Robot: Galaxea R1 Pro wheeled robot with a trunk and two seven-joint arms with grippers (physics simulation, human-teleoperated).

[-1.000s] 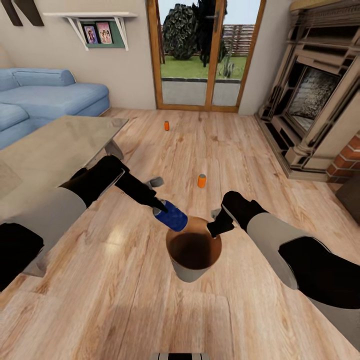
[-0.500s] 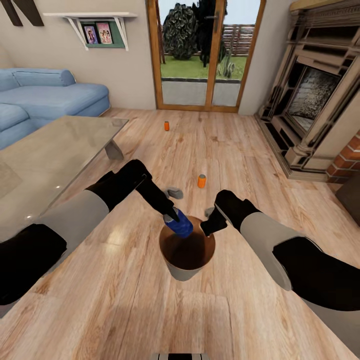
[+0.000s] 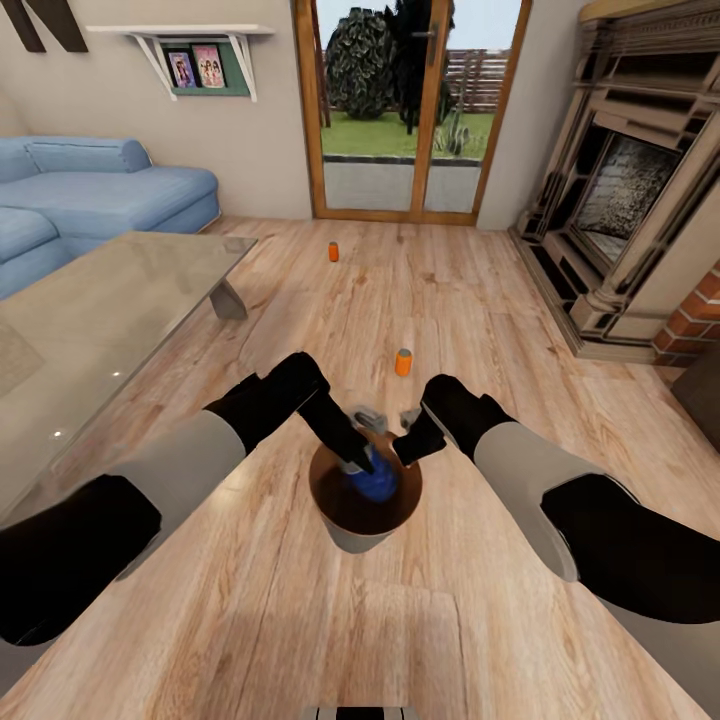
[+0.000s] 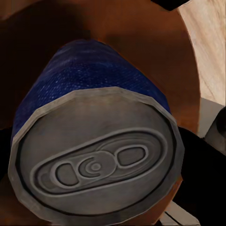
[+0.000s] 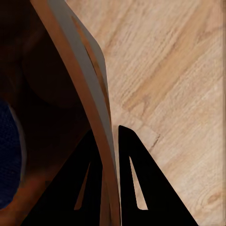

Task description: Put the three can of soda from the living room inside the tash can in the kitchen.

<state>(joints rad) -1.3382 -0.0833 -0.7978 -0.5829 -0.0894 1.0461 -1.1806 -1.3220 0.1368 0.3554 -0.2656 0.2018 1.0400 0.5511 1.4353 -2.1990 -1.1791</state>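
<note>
The left gripper (image 3: 362, 463) is closed on the dark blue can (image 3: 374, 483) and reaches down through the mouth of the trash can (image 3: 360, 535), so the can hangs inside the copper-brown interior; in the left wrist view its grey top (image 4: 96, 167) faces the camera with the bin wall behind. The right gripper (image 5: 113, 141) pinches the bin's rim between its two fingers, one inside and one outside, holding the bin above the wood floor (image 3: 250, 620). To finish this step well, the left jaws should probably open while the right keeps the bin upright, then lift straight out without catching the rim. Two orange cans stand on the floor beyond: one near (image 3: 403, 362), one far (image 3: 333, 251) toward the glass doors (image 3: 410, 110).
</note>
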